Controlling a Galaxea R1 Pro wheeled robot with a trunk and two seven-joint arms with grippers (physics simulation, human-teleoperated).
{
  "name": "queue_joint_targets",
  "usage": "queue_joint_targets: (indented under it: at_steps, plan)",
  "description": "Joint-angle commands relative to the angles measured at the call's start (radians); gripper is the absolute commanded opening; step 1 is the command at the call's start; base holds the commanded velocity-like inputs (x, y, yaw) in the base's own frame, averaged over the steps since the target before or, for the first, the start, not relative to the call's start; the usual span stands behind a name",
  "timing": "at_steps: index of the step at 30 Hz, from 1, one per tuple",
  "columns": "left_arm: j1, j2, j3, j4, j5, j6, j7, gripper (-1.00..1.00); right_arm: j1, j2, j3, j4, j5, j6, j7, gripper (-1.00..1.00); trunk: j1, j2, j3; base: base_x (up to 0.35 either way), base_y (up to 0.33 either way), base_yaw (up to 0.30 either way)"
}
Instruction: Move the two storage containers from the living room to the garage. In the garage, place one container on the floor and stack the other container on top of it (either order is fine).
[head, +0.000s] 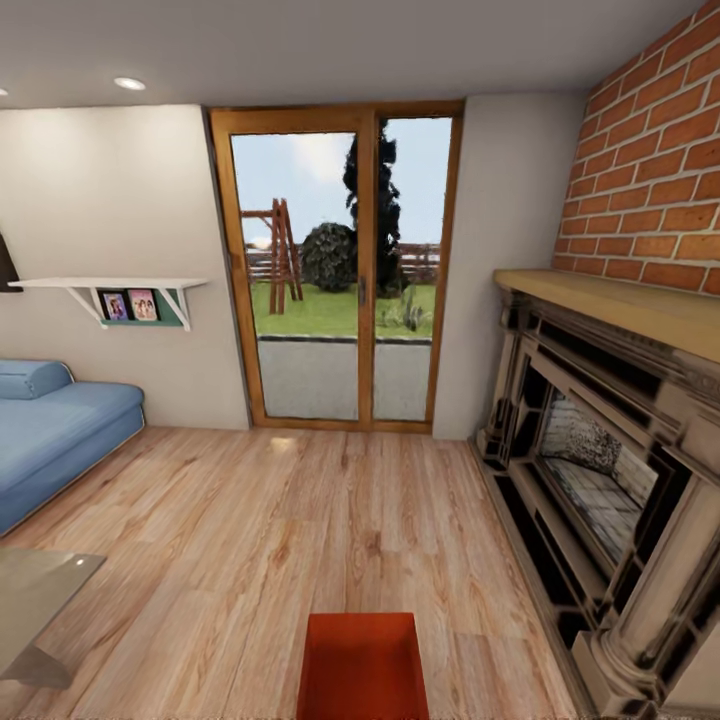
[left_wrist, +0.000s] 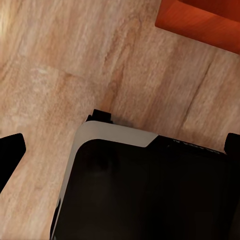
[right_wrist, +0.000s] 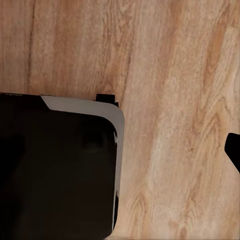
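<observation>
One orange-red storage container (head: 363, 665) sits on the light wood plank floor (head: 250, 530) of the living room, at the bottom middle of the head view, its open top facing up and its near end cut off by the frame edge. A corner of it (left_wrist: 200, 20) also shows in the left wrist view, just beyond the robot's dark base (left_wrist: 145, 190). The left gripper's black fingertips (left_wrist: 10, 155) stand wide apart; the right gripper shows one fingertip (right_wrist: 234, 150), so I cannot tell its state. Ahead are wood-framed glass doors (head: 340, 270), a stone fireplace (head: 600, 470) to the right, and a blue sofa (head: 55, 440) and glass tabletop (head: 35, 600) to the left.
</observation>
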Motion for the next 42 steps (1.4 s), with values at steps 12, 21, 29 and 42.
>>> queue_joint_targets:
  at_steps: [12, 21, 29, 42]
  plan:
    - [-0.001, 0.000, -0.004, 0.001, 0.008, -0.002, -0.003, 1.00, -0.001, 0.000, 0.008, 0.003, -0.002, -0.006, 0.002, 1.00, 0.000, -0.002, -0.021, 0.000, -0.017, 0.000]
    - [-0.001, 0.000, -0.004, 0.001, 0.008, -0.002, -0.003, 1.00, -0.001, -0.001, 0.008, 0.003, -0.002, -0.006, 0.002, 1.00, 0.000, -0.002, -0.036, 0.000, -0.033, 0.000]
    - [-0.001, 0.001, -0.004, 0.001, 0.008, -0.002, -0.003, 1.00, -0.001, -0.001, 0.008, 0.003, -0.002, -0.006, 0.002, 1.00, 0.000, -0.002, -0.048, 0.000, -0.073, 0.000]
    - [-0.001, 0.000, -0.004, 0.001, 0.008, -0.002, -0.003, 1.00, -0.001, -0.001, 0.007, 0.003, -0.002, -0.006, 0.002, 1.00, 0.000, -0.002, -0.069, 0.000, -0.002, 0.000]
